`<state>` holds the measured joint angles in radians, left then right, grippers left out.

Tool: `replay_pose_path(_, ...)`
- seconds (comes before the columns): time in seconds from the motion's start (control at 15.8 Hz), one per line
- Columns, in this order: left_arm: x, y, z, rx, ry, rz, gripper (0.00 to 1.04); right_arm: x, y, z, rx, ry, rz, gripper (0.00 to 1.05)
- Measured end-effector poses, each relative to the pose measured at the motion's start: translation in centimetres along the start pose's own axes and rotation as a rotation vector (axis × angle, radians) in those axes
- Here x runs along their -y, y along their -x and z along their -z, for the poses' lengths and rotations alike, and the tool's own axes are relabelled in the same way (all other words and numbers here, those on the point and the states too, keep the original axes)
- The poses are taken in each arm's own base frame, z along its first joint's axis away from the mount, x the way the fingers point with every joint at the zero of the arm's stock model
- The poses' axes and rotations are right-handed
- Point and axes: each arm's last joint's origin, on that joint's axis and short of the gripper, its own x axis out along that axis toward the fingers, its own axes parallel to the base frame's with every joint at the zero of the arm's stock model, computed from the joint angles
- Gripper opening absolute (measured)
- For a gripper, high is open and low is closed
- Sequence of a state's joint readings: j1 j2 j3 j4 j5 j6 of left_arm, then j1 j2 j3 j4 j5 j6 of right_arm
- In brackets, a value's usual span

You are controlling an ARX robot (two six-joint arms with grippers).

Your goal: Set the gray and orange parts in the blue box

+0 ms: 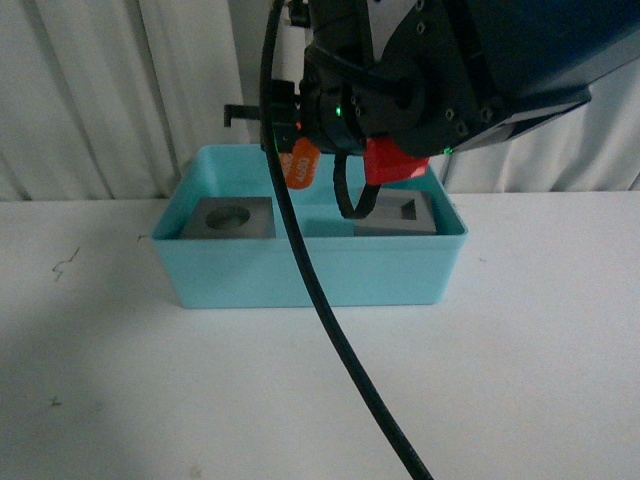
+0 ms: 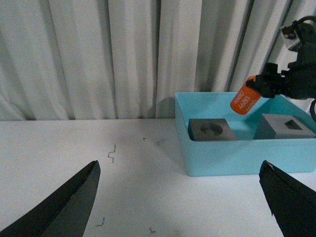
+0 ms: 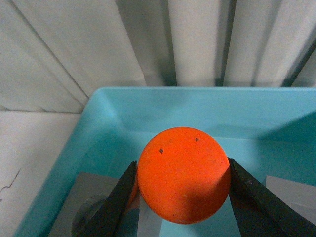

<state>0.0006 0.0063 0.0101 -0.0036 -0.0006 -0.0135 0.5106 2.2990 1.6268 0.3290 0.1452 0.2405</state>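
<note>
— So where is the orange cylinder (image 3: 183,174) right now?

— Clamped in the right tool (image 3: 182,197), its two dark fingers (image 3: 118,202) pressed against opposite sides of it. It hangs in the air over the blue box (image 1: 310,275), above the gap between the two cubes, tilted, with white lettering showing on its side in the left wrist view.

— And the gray parts?

— Both sit inside the box, on its floor and apart from each other. The gray cube with the round recess (image 1: 230,218) is toward the left end; the gray cube with the square recess (image 1: 400,214) is toward the right end, partly behind the arm from the front.

— What about the left tool (image 2: 182,207)?

— Spread wide, nothing between its fingers. It is held over bare bench (image 1: 540,380), well to the left of the box, with only the two dark fingertips visible at the frame's lower corners.

— Anything else around?

— A black cable (image 1: 330,330) drops from the right arm across the front of the box. White curtain (image 2: 98,54) hangs behind the bench, and the bench top has a few small dark scratch marks (image 2: 112,153).
</note>
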Motion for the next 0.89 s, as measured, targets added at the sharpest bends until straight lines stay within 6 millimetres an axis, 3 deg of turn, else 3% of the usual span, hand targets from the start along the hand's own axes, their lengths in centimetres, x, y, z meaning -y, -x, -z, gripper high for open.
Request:
replay_pose_path(0.19,0.0,0.0,0.0,0.0,0.0,0.0,0.98,0.3,-0.8,1.5,-0.039,-0.009,0.043,0.45)
replay_pose_path(0.44,0.0,0.0,0.0,0.0,0.0,0.0,0.98,0.4,-1.3,2.0,-0.067,-0.046,0.05,0.45)
replay_pose_path(0.7,0.0,0.0,0.0,0.0,0.0,0.0,0.98,0.9,-2.3,4.9,-0.171,-0.055,0.079,0.45)
replay_pose_path(0.89,0.0,0.0,0.0,0.0,0.0,0.0,0.98,0.5,-2.5,4.6,-0.174,-0.054,0.074,0.45)
